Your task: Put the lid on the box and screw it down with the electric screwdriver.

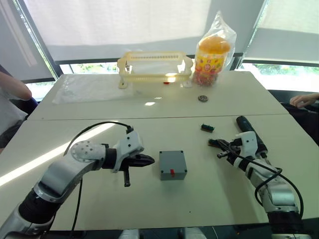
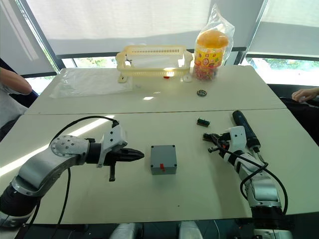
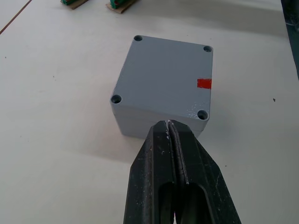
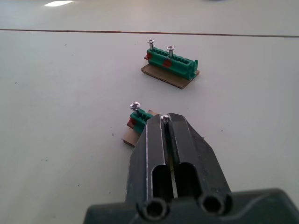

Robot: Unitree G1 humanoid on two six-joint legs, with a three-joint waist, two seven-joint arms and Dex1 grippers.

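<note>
The left gripper (image 3: 171,125) has its jaws together, just beside the box (image 3: 163,86), whose lid (image 3: 169,70) already sits flush on top with four open corner holes. The right gripper (image 4: 164,119), jaws closed on a screw, hovers over a green block (image 4: 139,116). Beyond lies the screwdriver (image 2: 245,130), rigid, smooth, probably slippery: grip it mid-barrel.

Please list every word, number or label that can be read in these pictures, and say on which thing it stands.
Jar in the clear bag: a colourful printed label, too small and blurred to read.
Box: a plain red mark, no letters.
Green connector blocks: no text visible.
So nothing can be read.
</note>
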